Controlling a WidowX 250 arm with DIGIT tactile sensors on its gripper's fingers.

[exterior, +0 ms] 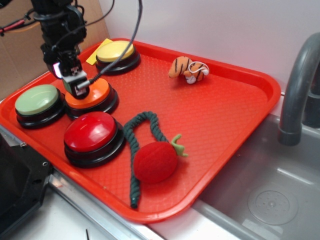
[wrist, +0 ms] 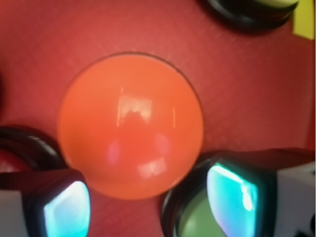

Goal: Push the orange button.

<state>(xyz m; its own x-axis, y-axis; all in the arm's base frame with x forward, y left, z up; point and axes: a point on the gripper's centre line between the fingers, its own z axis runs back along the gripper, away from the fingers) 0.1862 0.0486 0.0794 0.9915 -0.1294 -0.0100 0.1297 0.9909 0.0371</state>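
The orange button (exterior: 99, 93), a glossy orange dome on a black base, sits on the red tray (exterior: 225, 110) between three other buttons. In the wrist view the orange button (wrist: 131, 126) fills the middle of the picture. My gripper (exterior: 80, 88) hangs low over the left part of its dome, and I cannot tell whether the tips touch it. In the wrist view the gripper (wrist: 153, 207) is open: one fingertip (wrist: 66, 212) shows at lower left and the other far to the right. Only the dome's near edge lies between them.
A red button (exterior: 92, 132) lies in front, a green button (exterior: 37, 100) to the left and a yellow button (exterior: 115, 51) behind. A tiger plush (exterior: 189, 69), a red plush strawberry (exterior: 156, 161) and a green rope (exterior: 134, 145) share the tray. A sink (exterior: 270, 195) with a faucet (exterior: 300, 85) is on the right.
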